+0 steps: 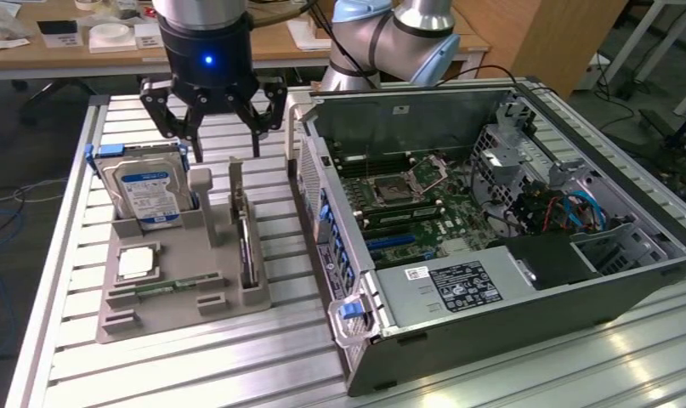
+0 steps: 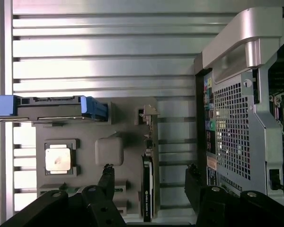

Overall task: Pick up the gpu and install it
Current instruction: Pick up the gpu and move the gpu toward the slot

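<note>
One robot arm hangs its pincer (image 1: 224,146) over the far end of a grey holder (image 1: 161,316) that lies on the slatted metal desk (image 1: 206,374). The pincer stands wide, its two dark fingers spread with nothing between them. In the wrist view the fingertips sit on either side of the gpu (image 2: 147,185), with the card running along the gap between them, the pincer (image 2: 149,169) lined up over it and the desk (image 2: 109,47) bare beyond.

The gpu (image 1: 245,251) stands on its long edge in a slot along the side of the holder nearest the computer case (image 1: 524,316), dark and thin from above, with its pale metal bracket rising at the end under the pincer. In the exterior view the fingertips are above the bracket and apart from it.

Several other parts share the holder (image 2: 87,132). A silver hard drive (image 1: 148,194) with a blue label stands upright at the exterior view's left of the gpu, and edge-on in the wrist view (image 2: 52,100) it shows blue rails at both ends. A square processor (image 1: 136,262) lies flat in front of it (image 2: 57,159), and a narrow green memory stick (image 1: 184,283) lies beside that.

The computer case (image 2: 232,132) lies open on its side at the exterior view's right of the holder, just beside it, with the motherboard (image 1: 422,204) exposed.
</note>
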Controlling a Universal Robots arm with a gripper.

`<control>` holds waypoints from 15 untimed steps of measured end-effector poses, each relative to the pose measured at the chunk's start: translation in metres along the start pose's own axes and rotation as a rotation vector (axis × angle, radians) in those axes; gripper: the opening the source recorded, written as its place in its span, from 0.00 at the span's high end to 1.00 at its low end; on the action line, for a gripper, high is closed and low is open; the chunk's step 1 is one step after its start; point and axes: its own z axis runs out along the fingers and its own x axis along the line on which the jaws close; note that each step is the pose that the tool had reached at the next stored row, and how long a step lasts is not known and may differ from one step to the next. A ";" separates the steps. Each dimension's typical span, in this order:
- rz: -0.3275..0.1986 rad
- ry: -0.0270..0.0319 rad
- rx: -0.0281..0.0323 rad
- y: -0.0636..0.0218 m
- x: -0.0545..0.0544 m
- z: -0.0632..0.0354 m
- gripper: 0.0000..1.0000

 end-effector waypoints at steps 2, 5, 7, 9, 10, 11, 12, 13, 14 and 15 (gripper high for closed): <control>0.000 0.0002 -0.0041 -0.0001 0.000 0.0006 0.29; 0.000 0.0006 -0.0117 -0.0003 0.000 0.0015 0.29; 0.000 0.0008 -0.0172 -0.0004 0.000 0.0022 0.29; 0.001 0.0010 -0.0222 -0.0005 0.000 0.0029 0.29; 0.001 0.0012 -0.0244 -0.0006 0.000 0.0032 0.29; 0.001 0.0012 -0.0269 -0.0006 0.000 0.0035 0.29; 0.001 0.0013 -0.0291 -0.0007 0.000 0.0039 0.29; 0.001 0.0014 -0.0312 -0.0007 0.000 0.0042 0.29; 0.001 0.0015 -0.0334 -0.0008 0.000 0.0045 0.29; 0.001 0.0017 -0.0356 -0.0008 0.000 0.0048 0.29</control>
